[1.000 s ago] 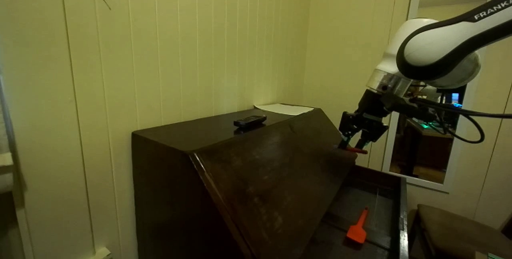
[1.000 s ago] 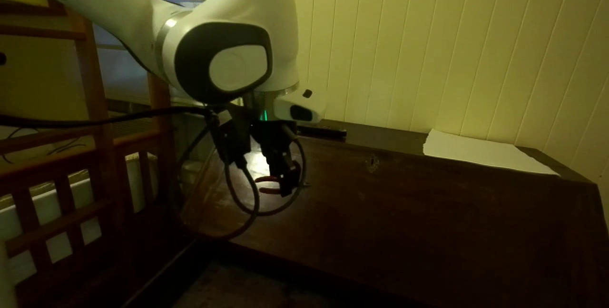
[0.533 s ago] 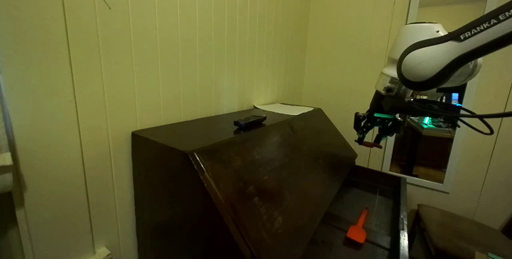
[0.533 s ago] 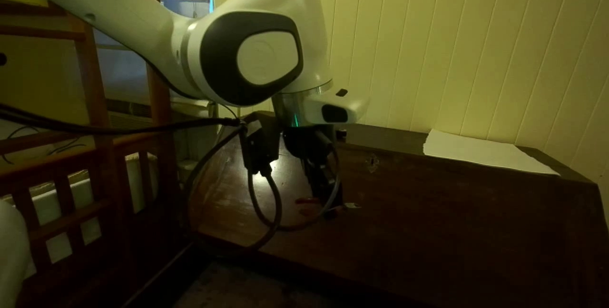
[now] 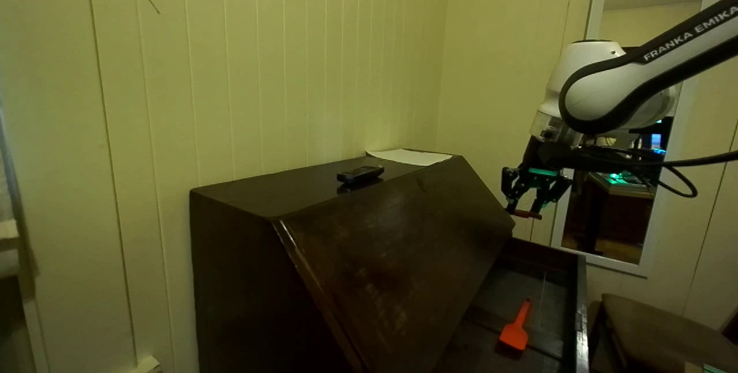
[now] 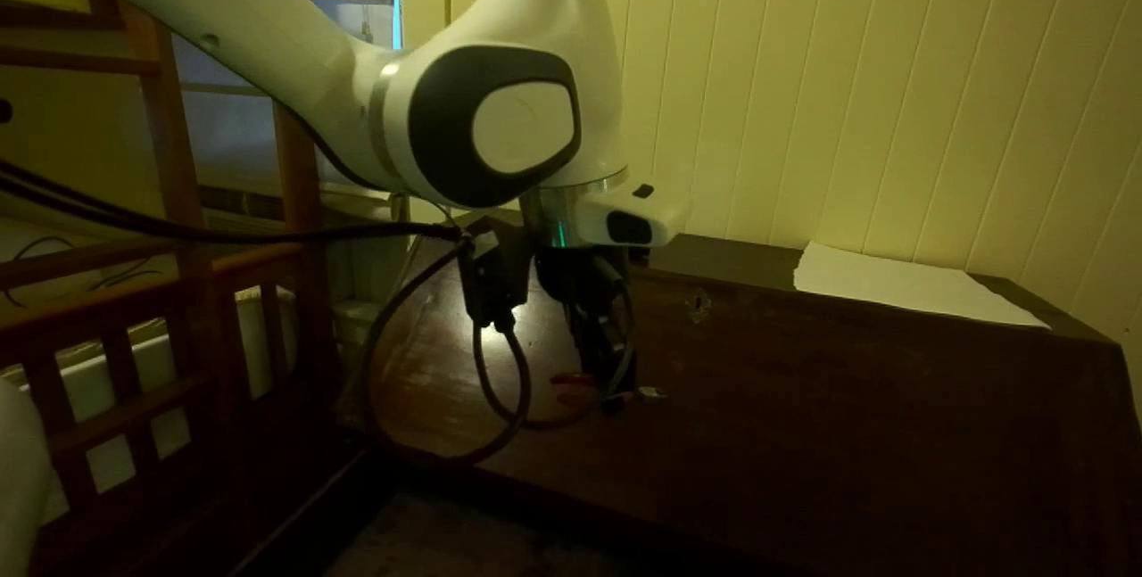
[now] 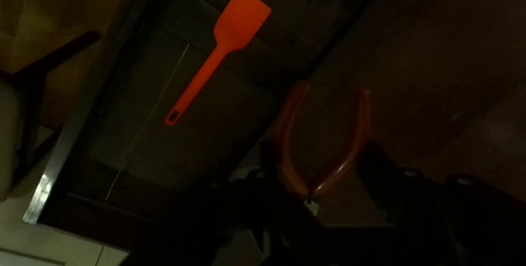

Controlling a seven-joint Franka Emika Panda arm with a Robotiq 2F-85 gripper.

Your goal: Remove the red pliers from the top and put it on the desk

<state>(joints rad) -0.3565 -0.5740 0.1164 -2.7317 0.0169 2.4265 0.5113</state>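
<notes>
The red pliers are held in my gripper, which is shut on their handles. In the wrist view the curved red handles spread between the two dark fingers, one finger against each outer side. The pliers' jaws are mostly hidden there; a pale metal bit shows. In an exterior view the pliers appear in front of the slanted panel, handles sideways. The gripper is off the cabinet top, at the slanted front.
An orange-red spatula lies in the drawer and shows in the wrist view. A black remote and white paper lie on the cabinet top. A stool and mirror stand beyond the drawer.
My gripper has moved with the pliers over the slanted front, first outward, then slightly back and lower. The fingers look more upright now. The pliers stay held.
</notes>
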